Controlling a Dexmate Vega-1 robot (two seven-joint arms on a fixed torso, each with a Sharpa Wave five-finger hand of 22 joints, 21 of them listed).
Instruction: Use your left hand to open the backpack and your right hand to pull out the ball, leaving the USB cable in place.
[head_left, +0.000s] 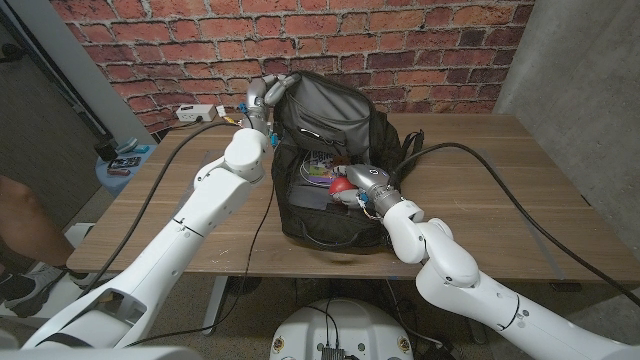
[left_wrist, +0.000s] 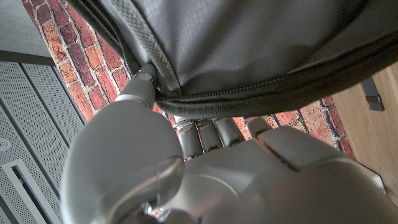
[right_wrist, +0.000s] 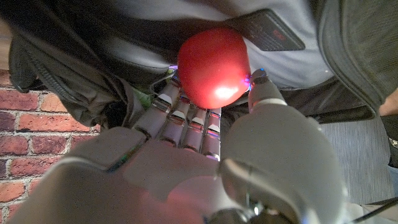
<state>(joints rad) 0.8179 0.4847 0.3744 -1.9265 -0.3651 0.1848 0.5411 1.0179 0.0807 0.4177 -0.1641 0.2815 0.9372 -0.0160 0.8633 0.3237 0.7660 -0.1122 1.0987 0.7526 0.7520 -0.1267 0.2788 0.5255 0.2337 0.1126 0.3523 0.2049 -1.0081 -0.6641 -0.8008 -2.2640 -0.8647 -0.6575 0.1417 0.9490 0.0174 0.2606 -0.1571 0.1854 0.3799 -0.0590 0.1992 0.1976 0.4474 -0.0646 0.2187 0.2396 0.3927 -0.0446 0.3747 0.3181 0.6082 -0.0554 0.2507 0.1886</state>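
Note:
A black backpack (head_left: 330, 140) stands open on the wooden table (head_left: 500, 180), its grey-lined flap raised at the back. My left hand (head_left: 268, 98) grips the flap's zipper edge (left_wrist: 249, 99) at the bag's top left corner and holds it up. My right hand (head_left: 362, 186) is at the bag's mouth and is closing around a red ball (head_left: 341, 184). In the right wrist view the red ball (right_wrist: 214, 67) sits between the fingers (right_wrist: 186, 118) and the thumb, with the bag's dark lining behind it. Colourful items lie inside the bag; I cannot pick out the USB cable.
A brick wall (head_left: 400, 40) runs behind the table. A white power strip with cables (head_left: 200, 113) lies at the table's far left corner. Black cables (head_left: 520, 210) trail over the right half of the table. A person's leg (head_left: 25, 215) shows at the left edge.

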